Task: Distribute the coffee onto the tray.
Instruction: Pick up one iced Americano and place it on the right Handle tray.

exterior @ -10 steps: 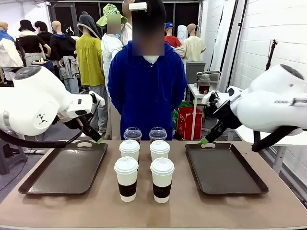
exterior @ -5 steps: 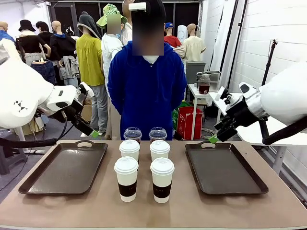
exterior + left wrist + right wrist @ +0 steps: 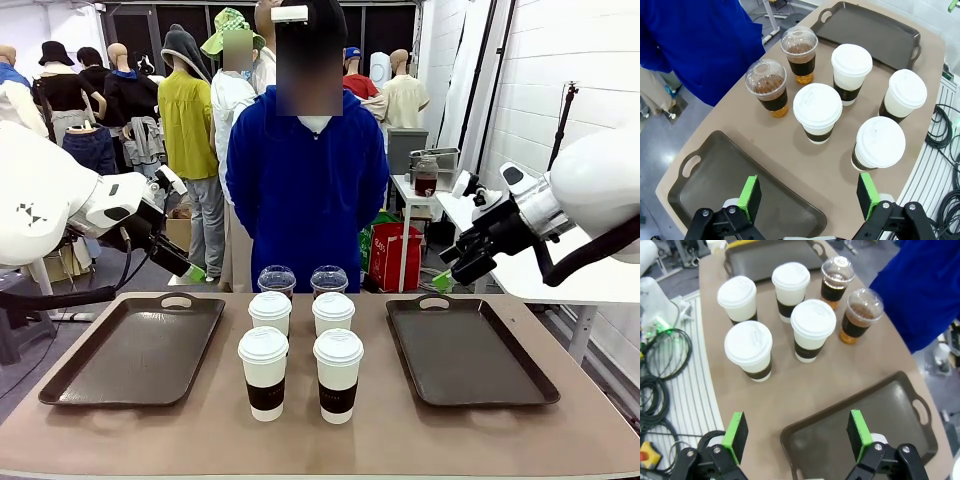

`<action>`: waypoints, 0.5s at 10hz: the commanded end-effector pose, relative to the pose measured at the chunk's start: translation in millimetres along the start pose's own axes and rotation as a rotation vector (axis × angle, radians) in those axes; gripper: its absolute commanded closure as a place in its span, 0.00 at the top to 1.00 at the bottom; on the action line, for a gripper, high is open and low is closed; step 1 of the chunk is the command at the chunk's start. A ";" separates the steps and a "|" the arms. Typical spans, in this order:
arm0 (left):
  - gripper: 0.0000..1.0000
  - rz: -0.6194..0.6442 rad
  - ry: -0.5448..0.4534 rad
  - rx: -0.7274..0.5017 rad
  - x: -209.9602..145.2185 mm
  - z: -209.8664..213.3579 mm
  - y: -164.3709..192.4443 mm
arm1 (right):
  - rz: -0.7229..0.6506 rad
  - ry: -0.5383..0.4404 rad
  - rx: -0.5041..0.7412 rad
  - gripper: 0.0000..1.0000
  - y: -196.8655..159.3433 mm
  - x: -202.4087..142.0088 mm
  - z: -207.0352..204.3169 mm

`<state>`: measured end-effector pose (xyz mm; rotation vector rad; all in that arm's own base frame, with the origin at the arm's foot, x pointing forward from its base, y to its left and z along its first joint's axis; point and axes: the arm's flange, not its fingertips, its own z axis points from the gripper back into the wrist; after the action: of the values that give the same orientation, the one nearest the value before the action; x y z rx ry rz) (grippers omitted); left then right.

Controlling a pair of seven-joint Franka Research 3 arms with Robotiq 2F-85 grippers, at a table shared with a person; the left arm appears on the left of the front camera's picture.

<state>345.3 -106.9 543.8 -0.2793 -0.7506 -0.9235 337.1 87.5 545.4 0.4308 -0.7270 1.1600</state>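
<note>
The coffee stands mid-table between two dark trays: two clear dome-lidded iced cups [image 3: 277, 280] [image 3: 329, 280] at the far side and several white lidded cups [image 3: 263, 372] with brown sleeves in front. The left tray [image 3: 130, 355] and right tray [image 3: 465, 355] hold nothing. My left gripper [image 3: 192, 270] hovers open above the left tray's far edge. My right gripper [image 3: 443, 283] hovers open above the right tray's far edge. From the left wrist, its gripper [image 3: 808, 192] looks down on the left tray. From the right wrist, its gripper [image 3: 797, 430] is over the tray's edge.
A person in a blue hoodie [image 3: 305, 180] stands at the far table edge right behind the iced cups. Cables [image 3: 660, 365] lie coiled beside the table's near side. A small table with a jar [image 3: 426, 175] stands behind at the right.
Both grippers have risen from the trays' far handles and drawn outward, away from the middle. The cups and trays have not moved.
</note>
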 end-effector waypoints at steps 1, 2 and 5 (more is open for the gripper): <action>1.00 0.015 -0.021 -0.004 -37.1 -7.9 -19.2 | -0.006 -0.008 0.003 1.00 -6.9 -0.2 -4.3; 1.00 0.000 0.000 0.000 0.0 0.0 0.0 | -0.037 -0.011 -0.008 1.00 -6.7 -0.5 -4.8; 1.00 0.000 0.000 0.000 0.0 0.0 0.0 | -0.006 -0.006 -0.002 1.00 -2.6 0.8 0.7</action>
<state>344.8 -108.2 544.0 -0.2772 -0.7500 -0.9239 338.7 87.0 546.8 0.4208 -0.7244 1.1293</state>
